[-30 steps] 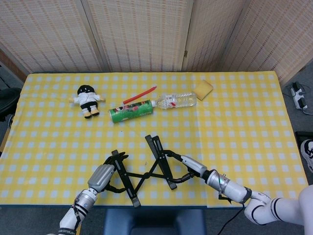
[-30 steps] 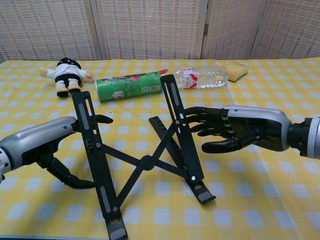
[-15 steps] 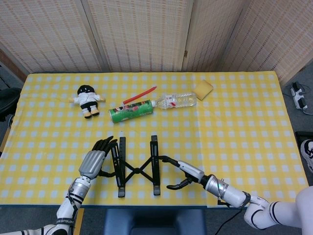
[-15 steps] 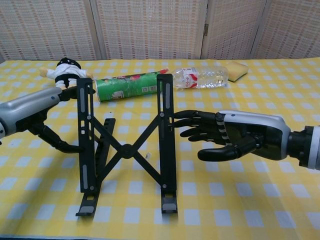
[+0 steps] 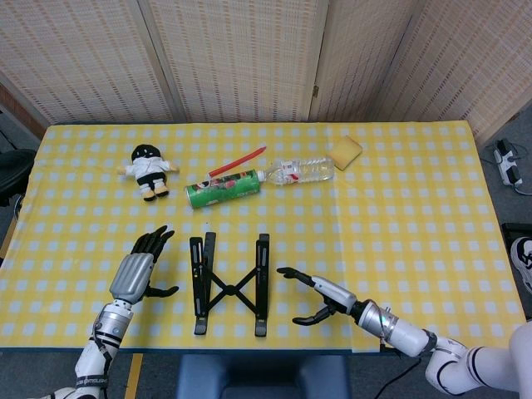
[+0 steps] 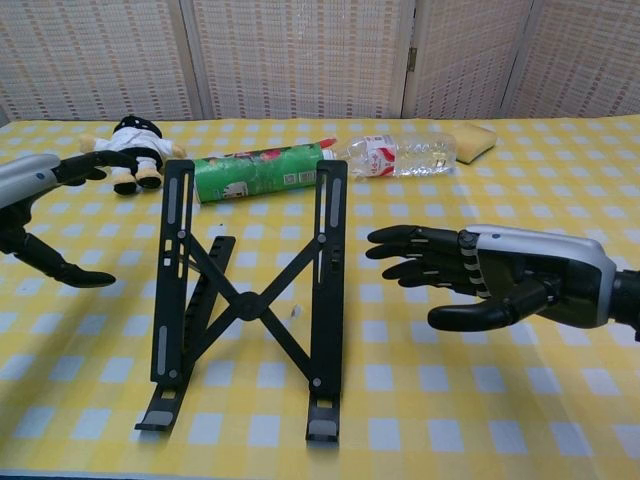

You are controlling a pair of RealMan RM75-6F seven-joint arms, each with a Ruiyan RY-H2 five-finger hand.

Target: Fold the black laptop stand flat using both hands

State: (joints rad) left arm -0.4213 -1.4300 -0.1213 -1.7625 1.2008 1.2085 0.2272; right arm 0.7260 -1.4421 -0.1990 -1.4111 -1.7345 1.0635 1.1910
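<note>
The black laptop stand (image 5: 228, 284) sits near the front edge of the yellow checked tablecloth (image 5: 416, 191), between the two hands. It is unfolded: two slotted flat bars joined by thin crossed struts, tilted up on a rear leg in the chest view. The left hand (image 5: 137, 270), silver-backed with black fingers, is beside the stand and clear of it, fingers spread, holding nothing. The right hand (image 6: 490, 280) likewise stands apart from the stand, fingers extended and separated, thumb below, empty. Behind lie a green cylindrical can (image 5: 223, 188), a clear plastic bottle (image 5: 299, 171), a red pen (image 5: 237, 160), a plush doll (image 5: 149, 170) and a yellow sponge (image 5: 346, 152).
</note>
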